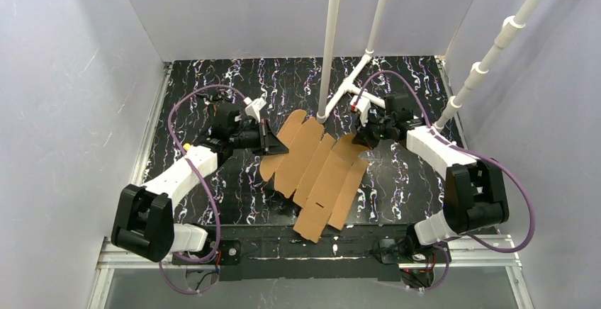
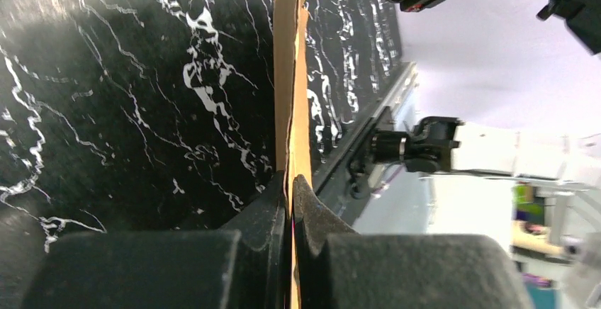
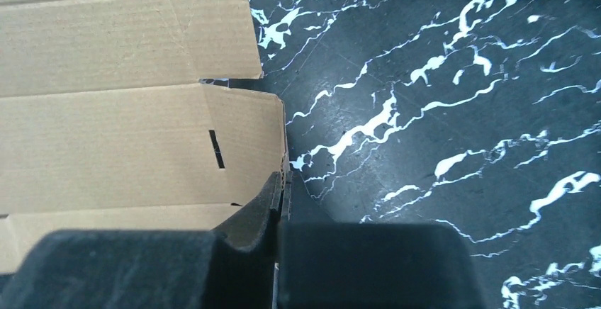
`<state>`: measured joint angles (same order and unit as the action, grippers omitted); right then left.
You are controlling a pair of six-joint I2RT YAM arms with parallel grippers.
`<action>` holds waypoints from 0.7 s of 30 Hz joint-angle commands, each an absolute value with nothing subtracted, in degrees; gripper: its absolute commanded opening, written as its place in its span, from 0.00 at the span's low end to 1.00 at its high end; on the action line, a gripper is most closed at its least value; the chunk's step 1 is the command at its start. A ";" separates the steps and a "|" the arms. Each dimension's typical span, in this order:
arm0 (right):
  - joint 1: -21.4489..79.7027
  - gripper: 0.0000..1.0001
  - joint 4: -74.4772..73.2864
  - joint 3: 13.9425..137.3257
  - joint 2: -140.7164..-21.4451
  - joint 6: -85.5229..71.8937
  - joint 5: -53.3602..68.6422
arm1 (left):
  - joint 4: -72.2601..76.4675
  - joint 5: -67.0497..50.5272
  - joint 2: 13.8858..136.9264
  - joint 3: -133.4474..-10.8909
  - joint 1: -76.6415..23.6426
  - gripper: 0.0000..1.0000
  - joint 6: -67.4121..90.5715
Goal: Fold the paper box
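Clamps box [image 1: 315, 174] at its left edge with left jaws, closed tight on cardboard seen edge-on between fingers [image 2: 266, 213]. Pinches a right flap's corner with right jaws, likewise closed on it. Lies unfolded, a flat sheet set diagonally mid-surface [image 1: 397, 181], between both arms, far end just beside white pipe [image 1: 329, 40].

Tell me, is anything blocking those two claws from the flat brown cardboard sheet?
Nothing visible does. The left gripper pinches one edge of the flat brown cardboard sheet; the right gripper, shut, sits at the opposite edge.
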<state>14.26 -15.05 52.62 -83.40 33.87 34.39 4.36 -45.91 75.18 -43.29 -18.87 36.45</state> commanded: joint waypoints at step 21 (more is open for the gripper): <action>17.23 0.22 -12.61 55.94 -92.63 20.39 34.23 | -16.93 -22.10 70.94 -57.85 -32.00 0.00 5.02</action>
<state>17.02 -13.17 53.12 -91.33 22.68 32.75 -16.99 -24.93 74.02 -56.97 -31.16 8.25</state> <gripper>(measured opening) 0.180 0.014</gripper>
